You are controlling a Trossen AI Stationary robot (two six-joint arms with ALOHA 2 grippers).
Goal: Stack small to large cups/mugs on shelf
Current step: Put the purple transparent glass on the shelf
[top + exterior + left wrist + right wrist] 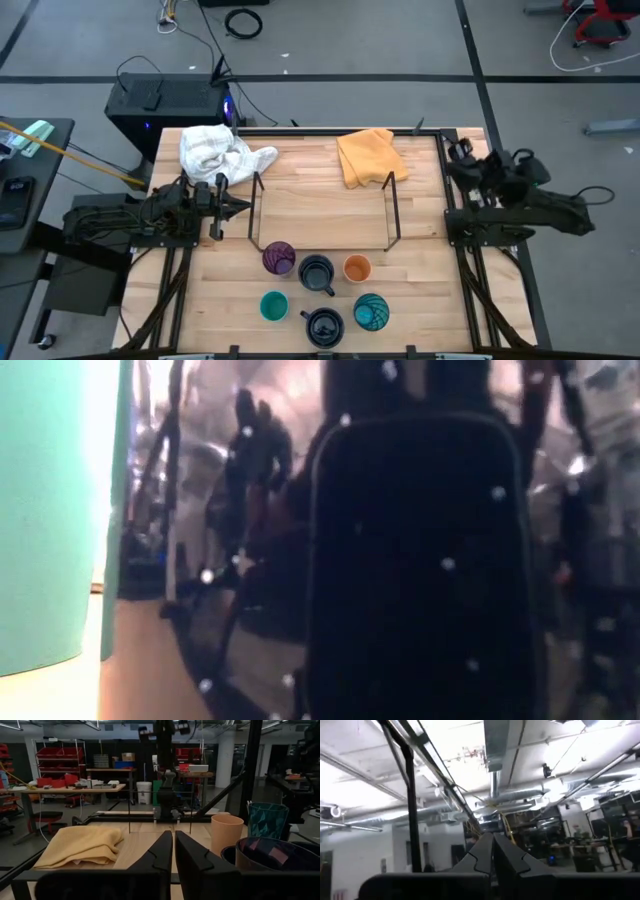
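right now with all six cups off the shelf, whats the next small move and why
Probably swing the right arm in over the table. The wire shelf holds nothing, both grippers are shut and empty, and the right gripper is tipped up toward the ceiling at the table's right edge.

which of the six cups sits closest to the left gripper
The translucent purple tumbler, at the left end of the row nearest the wire shelf. It lies just ahead of the left gripper; the other five stand farther right or nearer the table's front edge.

Pale wood table [300,200], matt; thin black wire shelf [390,215]; soft yellow cloth [368,155]; translucent purple tumbler [279,258].
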